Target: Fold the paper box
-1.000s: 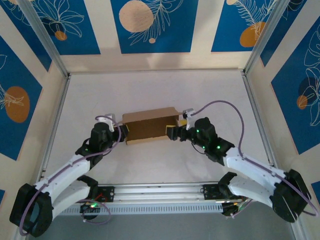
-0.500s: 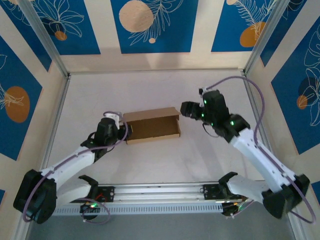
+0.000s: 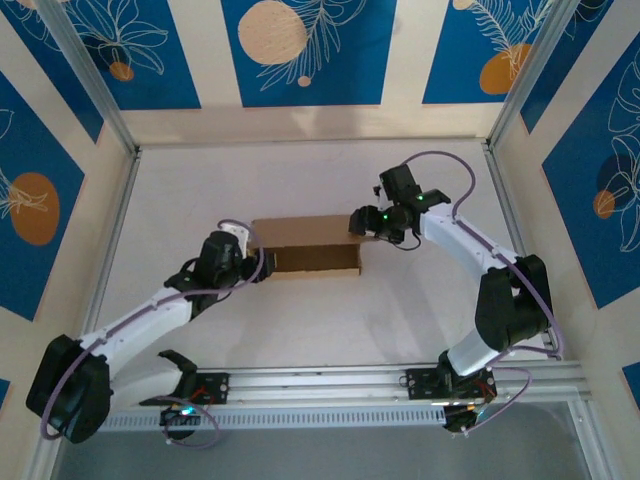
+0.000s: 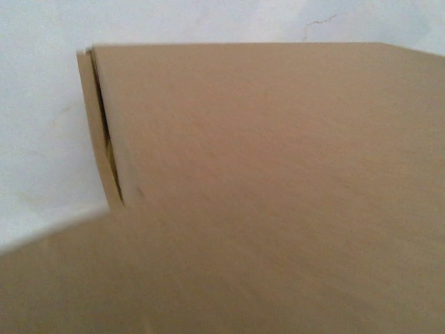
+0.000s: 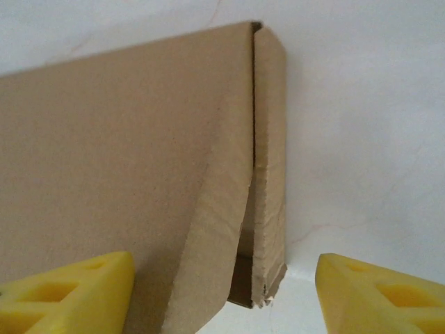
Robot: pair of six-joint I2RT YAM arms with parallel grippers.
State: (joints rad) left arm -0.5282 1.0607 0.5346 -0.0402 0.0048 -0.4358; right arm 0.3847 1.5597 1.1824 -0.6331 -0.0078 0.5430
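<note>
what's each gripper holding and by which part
Right gripper: nothing, jaws open around one end of the paper box. Left gripper at the other: cannot tell.

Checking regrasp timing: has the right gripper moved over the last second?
Yes. In the top view the right gripper has shifted away from the near-edge rail toward the back wall, and is now by the paper box's far-right corner.

— Where's the paper box (image 3: 305, 245) sitting?
— I have it on the table (image 3: 300, 170), about mid-way, lying lengthwise left to right.
— And the arms around it?
— My left gripper (image 3: 252, 265) is at the box's left end, on the near side. My right gripper (image 3: 358, 222) is at the right end's far corner. From its wrist, that end stands between the two fingers (image 5: 69, 292)
</note>
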